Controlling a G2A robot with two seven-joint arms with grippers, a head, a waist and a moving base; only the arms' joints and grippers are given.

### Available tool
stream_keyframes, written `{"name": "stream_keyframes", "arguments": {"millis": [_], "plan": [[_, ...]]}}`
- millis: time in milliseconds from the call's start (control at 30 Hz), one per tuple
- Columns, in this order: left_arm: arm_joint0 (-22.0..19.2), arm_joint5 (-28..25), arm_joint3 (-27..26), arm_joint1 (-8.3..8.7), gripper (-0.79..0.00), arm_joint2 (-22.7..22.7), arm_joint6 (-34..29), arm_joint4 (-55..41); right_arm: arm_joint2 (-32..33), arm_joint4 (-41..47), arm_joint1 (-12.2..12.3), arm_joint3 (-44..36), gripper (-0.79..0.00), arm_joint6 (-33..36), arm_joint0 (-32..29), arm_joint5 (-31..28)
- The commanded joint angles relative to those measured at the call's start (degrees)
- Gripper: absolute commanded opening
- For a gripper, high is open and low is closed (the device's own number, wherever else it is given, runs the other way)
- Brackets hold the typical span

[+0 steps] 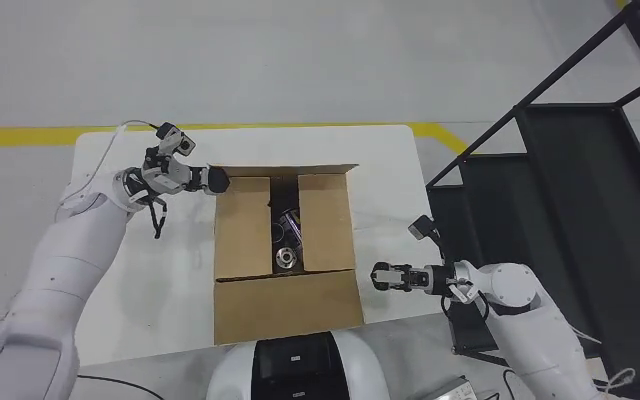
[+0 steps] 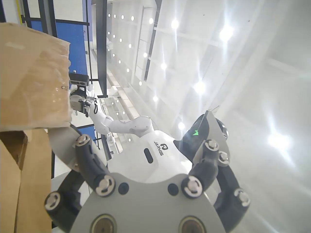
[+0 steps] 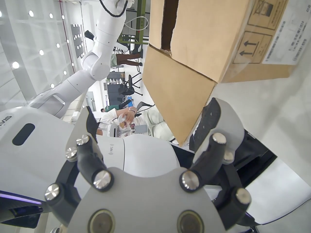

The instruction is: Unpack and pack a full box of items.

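1. Cardboard box (image 1: pixel 325 215) sits in the middle of the white desk (image 1: pixel 180 300), a little closer to the near edge.
2. Its near flap (image 1: pixel 288 305) is folded out flat toward the near edge, and the far flap (image 1: pixel 285 170) stands roughly upright. The two side flaps lie almost shut, with a dark gap between them.
3. Through that gap I can see the items (image 1: pixel 286 250) inside the box. One is round and shiny and the others are dark. I cannot tell how many there are.
4. The left hand (image 1: pixel 215 180) is at the far-left corner of the box. Its fingers are spread wide and hold nothing, and one finger is just beside the cardboard edge.
5. The right hand (image 1: pixel 380 277) is toward the right edge of the desk, just beside the right corner of the near flap. It is also wide apart and grips nothing.
6. My judgement is that the job is at its very start. The opening is half done, because the side flaps still have to be spread.
7. Taking out every item and putting them all back is still to do.
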Motion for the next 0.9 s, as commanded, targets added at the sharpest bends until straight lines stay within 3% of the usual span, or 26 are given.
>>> {"name": "stream_keyframes", "arguments": {"millis": [0,467,667,867], "plan": [[-2.35,-2.72,3.99,-1.14,0.000,1.35,0.59,1.87,0.72,0.43,0.12,-0.16,0.000,-0.32,-0.59,-0.08],[-9.62,-15.49,20.11,-9.58,0.000,6.86,18.59,7.14,4.88,3.98,0.81,-0.79,0.000,-1.67,-3.95,-0.73],[-11.03,-16.72,25.14,-11.95,0.000,8.38,25.53,11.42,4.63,3.62,0.96,-0.92,0.000,-2.11,-3.98,-0.40],[-12.57,-16.20,28.59,-13.20,0.000,10.39,30.85,18.87,3.98,3.13,1.09,-1.25,0.000,-2.53,-3.72,0.23]]}}
